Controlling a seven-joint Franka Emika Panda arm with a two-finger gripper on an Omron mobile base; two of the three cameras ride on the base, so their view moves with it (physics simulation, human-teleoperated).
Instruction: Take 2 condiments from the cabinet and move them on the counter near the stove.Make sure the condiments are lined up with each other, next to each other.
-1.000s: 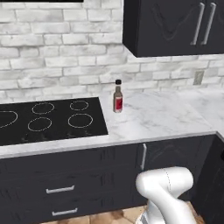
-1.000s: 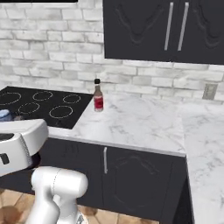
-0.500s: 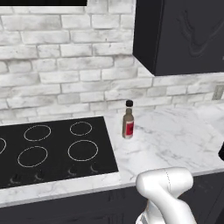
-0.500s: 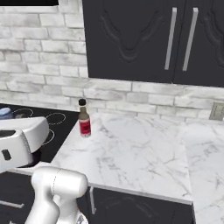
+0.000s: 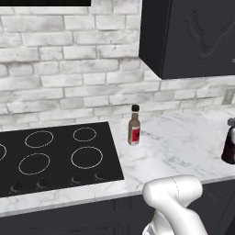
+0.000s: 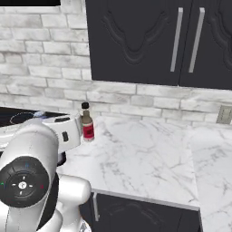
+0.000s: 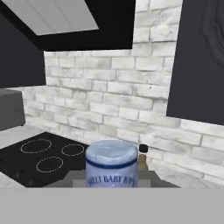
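In the hand view my gripper [image 7: 111, 180] is shut on a condiment with a pale blue cap [image 7: 112, 158] and a printed label, held upright close to the camera. The other condiment, an amber-brown bottle with a black cap and red label [image 5: 134, 125] [image 6: 87, 128] [image 7: 142, 160], stands on the marble counter [image 5: 179, 144] just right of the stove [image 5: 55, 158]. It is just behind the held one. At the right edge of the left base view is a dark bottle shape with a pale top [image 5: 228, 143], cut off by the frame. The cabinet [image 6: 136, 41] hangs above, doors closed.
A white brick wall [image 5: 69, 78] backs the counter. A wall socket [image 6: 224, 115] sits at the right. The marble counter [image 6: 149, 158] runs on to the right of the amber bottle. My white arm [image 6: 31, 172] blocks the lower left of the right base view.
The whole picture has shifted and grown: the base has driven closer to the counter. The amber bottle has not moved on the counter. The gripper stays shut.
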